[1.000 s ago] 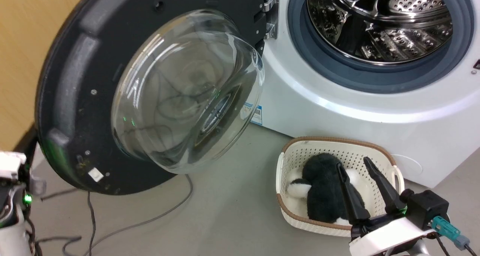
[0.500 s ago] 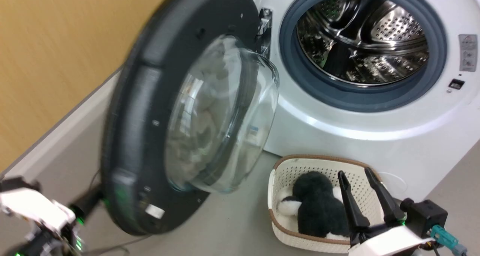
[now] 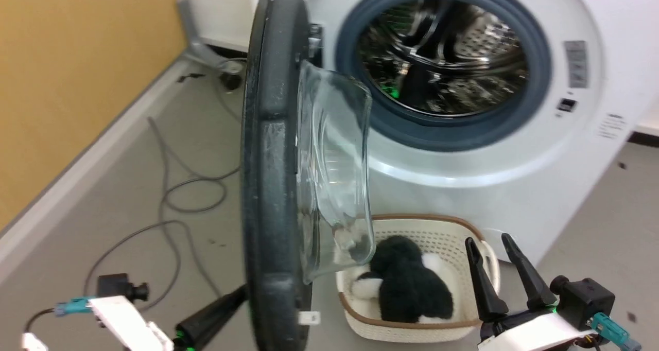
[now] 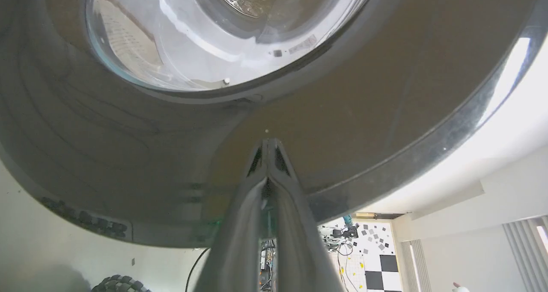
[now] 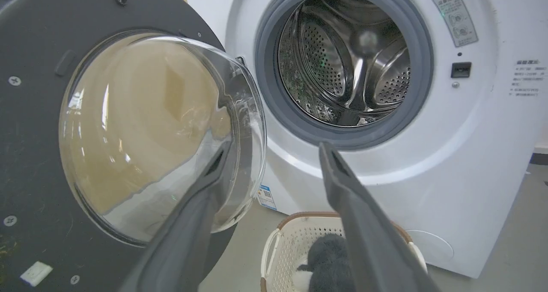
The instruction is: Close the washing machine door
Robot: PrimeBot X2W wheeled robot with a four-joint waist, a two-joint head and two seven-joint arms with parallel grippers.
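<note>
The washing machine door (image 3: 270, 160) stands about half open, edge-on in the head view, its clear glass bowl (image 3: 334, 176) bulging toward the washing machine (image 3: 463, 186). The steel drum (image 3: 443, 68) lies open inside the grey seal. My left gripper (image 3: 242, 292) is shut, with its tips against the door's outer face low down; the left wrist view has the shut gripper (image 4: 267, 142) touching the glossy dark door (image 4: 364, 90). At the lower right my right gripper (image 3: 486, 239) is open and holds nothing. From the right wrist, that gripper (image 5: 274, 145) frames the door (image 5: 30, 125) and washing machine (image 5: 471, 155).
A cream basket (image 3: 484, 258) holding a black and white plush toy (image 3: 406, 284) sits on the floor before the machine, just right of the door's lower edge. Grey cables (image 3: 170, 207) trail over the floor at left. A yellow wall (image 3: 67, 83) runs along the left.
The door has swung from wide open toward the machine, now edge-on. My left gripper has followed behind it. The head camera has turned right. The right gripper has moved a little to the right.
</note>
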